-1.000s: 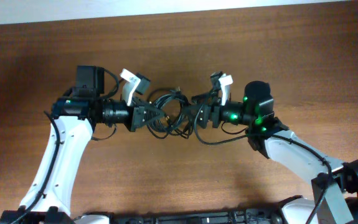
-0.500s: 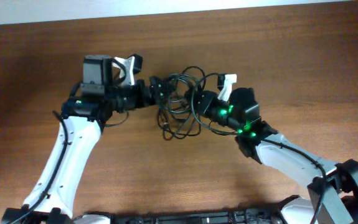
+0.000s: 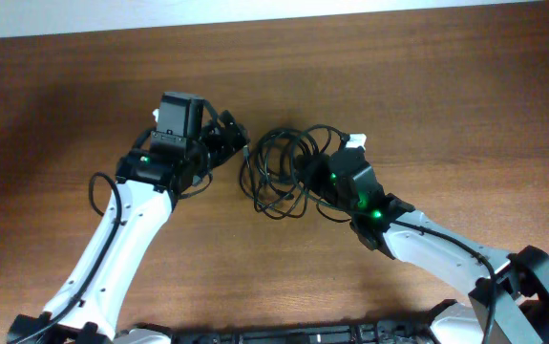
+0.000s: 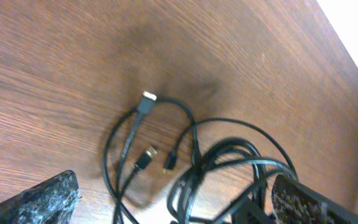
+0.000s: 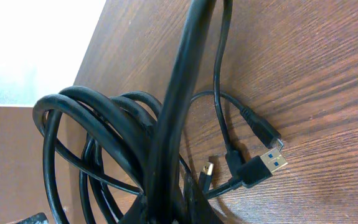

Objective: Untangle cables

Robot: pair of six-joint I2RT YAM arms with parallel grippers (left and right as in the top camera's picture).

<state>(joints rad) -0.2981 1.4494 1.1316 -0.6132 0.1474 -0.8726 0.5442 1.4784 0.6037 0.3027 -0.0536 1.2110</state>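
- Setting: robotics lab bench, judged from the fittings below.
- Table [image 3: 465, 105]: brown wood-grain top, filling the overhead view.
- Left arm [image 3: 112, 248] and right arm [image 3: 446, 253]: white-and-black robot arms, small green indicator lights lit.
- Wall [image 3: 255, 8]: pale strip beyond the table's far edge.

Left gripper [image 3: 234, 137] has let go of the cables [image 3: 276, 182]. Its jaws are now wide and it has pulled back left, clear of the bundle. Right gripper [image 3: 305, 172] has moved down and closed on the cables. The loops now lie looser, no longer stretched between both arms.
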